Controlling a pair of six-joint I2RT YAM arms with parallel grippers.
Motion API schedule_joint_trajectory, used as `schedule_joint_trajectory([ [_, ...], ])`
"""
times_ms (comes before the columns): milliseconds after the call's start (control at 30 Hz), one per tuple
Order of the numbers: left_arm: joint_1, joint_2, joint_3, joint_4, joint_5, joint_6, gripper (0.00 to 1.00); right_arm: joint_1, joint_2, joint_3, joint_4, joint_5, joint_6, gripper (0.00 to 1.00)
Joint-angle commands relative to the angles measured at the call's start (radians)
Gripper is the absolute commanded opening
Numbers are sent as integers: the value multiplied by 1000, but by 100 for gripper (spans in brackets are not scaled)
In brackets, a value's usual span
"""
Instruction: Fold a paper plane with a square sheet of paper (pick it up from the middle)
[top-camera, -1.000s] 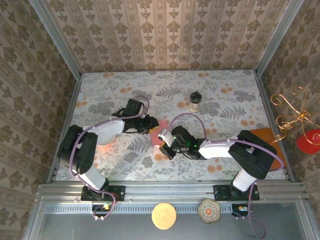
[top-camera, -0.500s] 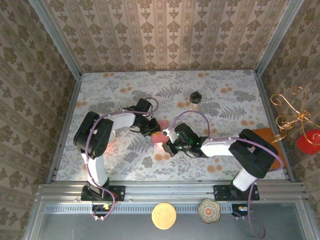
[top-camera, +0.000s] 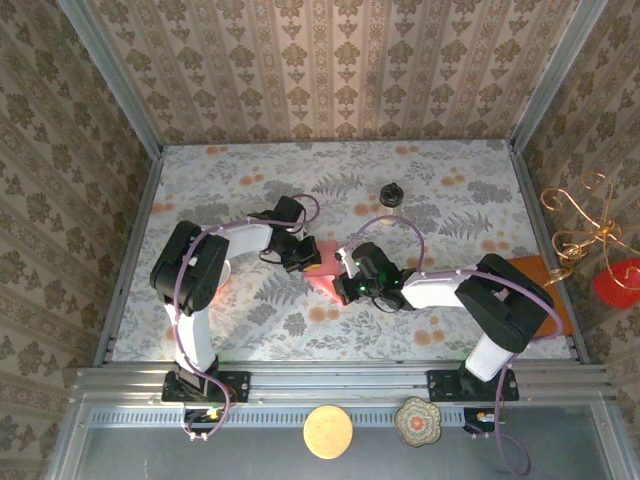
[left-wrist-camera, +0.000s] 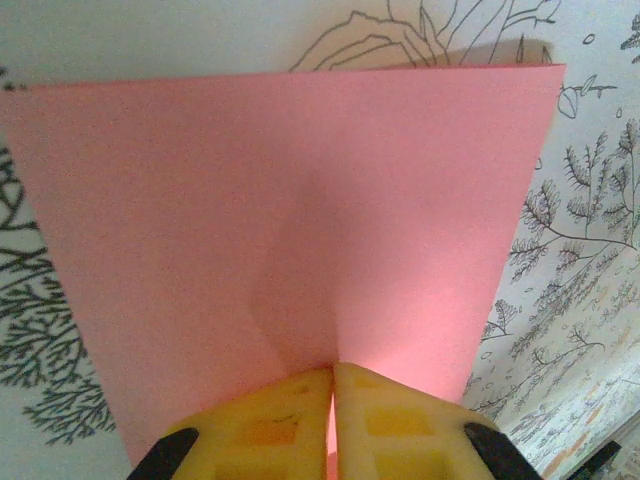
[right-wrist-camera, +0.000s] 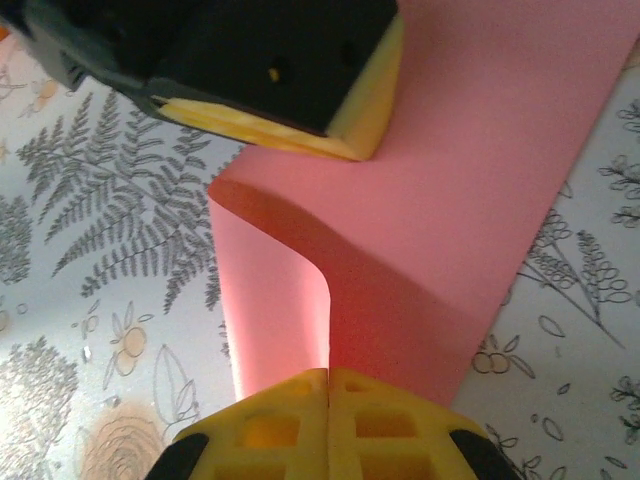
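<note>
The square sheet of paper (right-wrist-camera: 450, 180) is curling before the right end effector (right-wrist-camera: 328, 378), lying nearly flat before the left end effector (left-wrist-camera: 332, 378), the right one pinching its edge, the left one pressing down on it.

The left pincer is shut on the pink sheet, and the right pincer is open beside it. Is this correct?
Not quite: the right pincer is also shut on the sheet, clamped on its edge, as the right wrist view shows. The left pincer is shut on it, as you say.

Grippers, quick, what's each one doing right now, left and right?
Left gripper: closed, pressing down on the square sheet of paper.
Right gripper: closed on the same sheet.
</note>
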Motion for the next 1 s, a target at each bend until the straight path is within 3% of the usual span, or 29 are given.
schedule_joint_trajectory([
  [0,-5,44,15,-65,-11,36,12,-6,15,37,-32,51,12,0],
  [600,-5,-7,95,-98,20,80,13,-10,51,77,-89,29,-21,0],
  [967,7,56,148,-138,-53,103,14,-15,51,76,-87,11,-17,0],
])
